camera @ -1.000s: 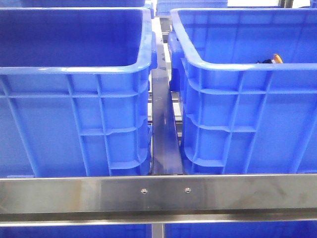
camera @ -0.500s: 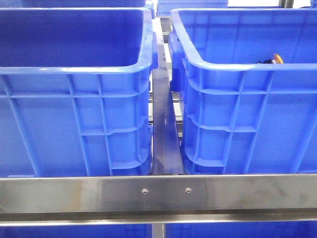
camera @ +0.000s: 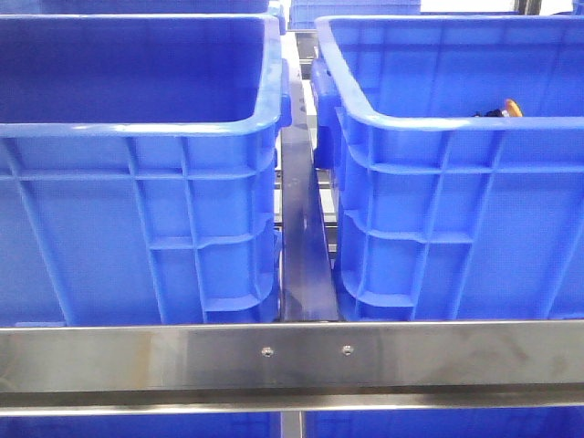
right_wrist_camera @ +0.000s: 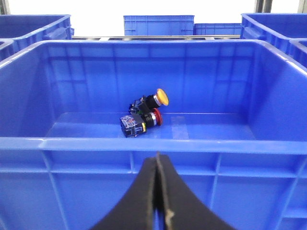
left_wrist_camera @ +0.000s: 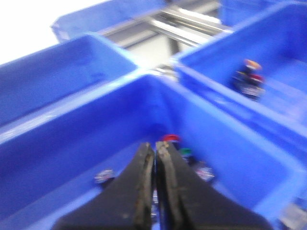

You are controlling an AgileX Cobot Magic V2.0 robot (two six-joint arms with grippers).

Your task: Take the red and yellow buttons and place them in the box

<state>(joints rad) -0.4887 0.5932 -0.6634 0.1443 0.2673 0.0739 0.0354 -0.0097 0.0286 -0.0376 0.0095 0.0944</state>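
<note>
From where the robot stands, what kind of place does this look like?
Probably a factory or warehouse parts-sorting station: big blue moulded crates sit on a steel rail frame, more crates stand behind, and loose push-buttons lie inside two of them.

Front view low and level behind a steel rail [camera: 292, 356], close to two blue crates' outer walls, left wrist view angled down over a crate corner, blurred, right wrist view level outside the right-hand crate [right_wrist_camera: 153, 143], shared with front view

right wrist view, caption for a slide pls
Closed right hand outside a bright-blue plastic crate holding yellow-capped and red-capped push-buttons.
</note>
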